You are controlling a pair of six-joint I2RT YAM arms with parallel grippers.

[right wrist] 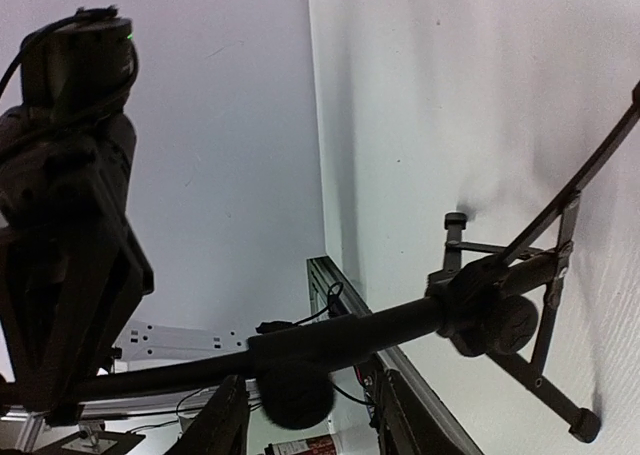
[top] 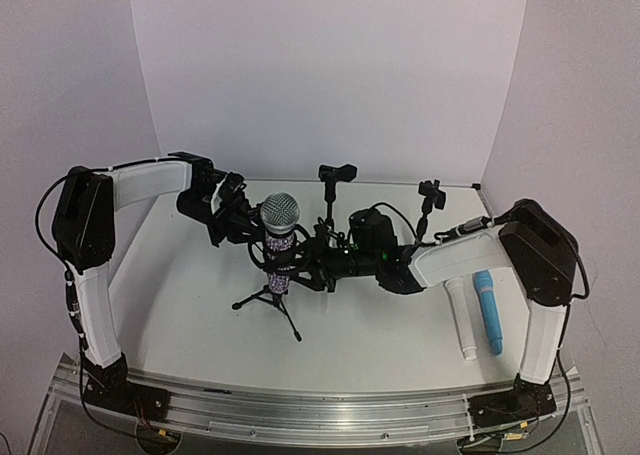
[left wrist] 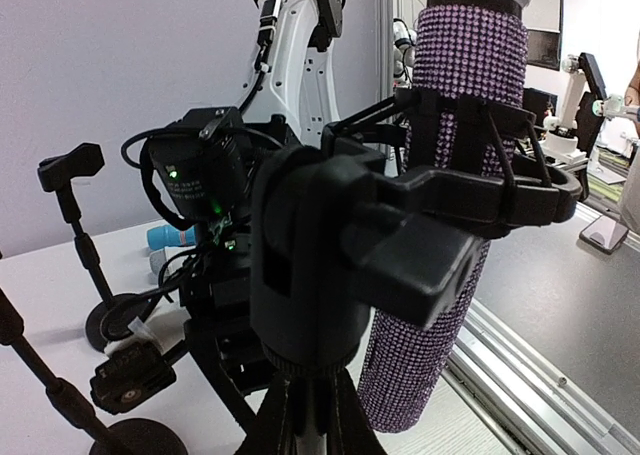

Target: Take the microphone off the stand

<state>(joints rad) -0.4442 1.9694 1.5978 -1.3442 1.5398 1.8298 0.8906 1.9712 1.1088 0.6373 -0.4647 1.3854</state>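
**Microphone in its clip, both tools close in at the stand**

We see the microphone [top: 280,220], purple and glittery with a silver mesh head, sitting upright in the black clip [left wrist: 470,190] at the top of the tripod stand [top: 268,297]. The stand is on the white surface [top: 200,305], a little left of centre. In the left wrist view the clip wraps around the purple body, with thin elastic cords stretched across it.

The left tool [top: 243,223] is just beside the microphone, on its left, at about the height of the clip's base. Its fingers are closed. The clip's base is most likely pinched between them.

The right tool [top: 318,260] reaches in from the other side, low against the stand. In its own wrist view the fingers [right wrist: 228,423] are partly apart, one on each side of the round knob on the stand's dark pole [right wrist: 340,337]. We see a gap on both sides, so nothing is gripped.

Behind, near the back wall, are two small spare stands [top: 337,175] [top: 431,193]. To the right, a white microphone [top: 461,320] and a blue microphone [top: 489,310] lie side by side on the surface.
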